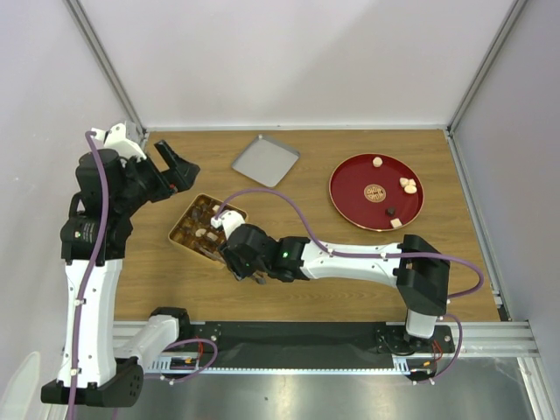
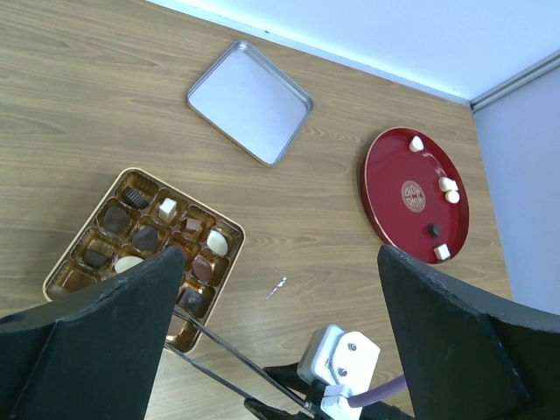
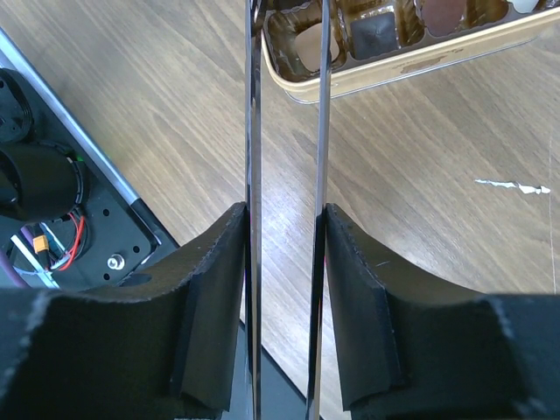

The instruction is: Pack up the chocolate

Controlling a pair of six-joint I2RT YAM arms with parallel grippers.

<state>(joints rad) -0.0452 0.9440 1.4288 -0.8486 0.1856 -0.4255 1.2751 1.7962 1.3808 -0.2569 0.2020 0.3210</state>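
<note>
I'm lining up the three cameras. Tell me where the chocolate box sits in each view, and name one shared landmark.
Top external: chocolate box left of centre, near side partly covered.
Left wrist: box lower left, near corner cut off by the camera's own finger.
Right wrist: box at the top edge, only one gold wall and a few compartments.
Landmark: white fleck on the wood beside the box, in both wrist views; not discernible from above.

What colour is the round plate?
The plate is deep red, gold emblem at centre; clearest from left wrist.
</note>
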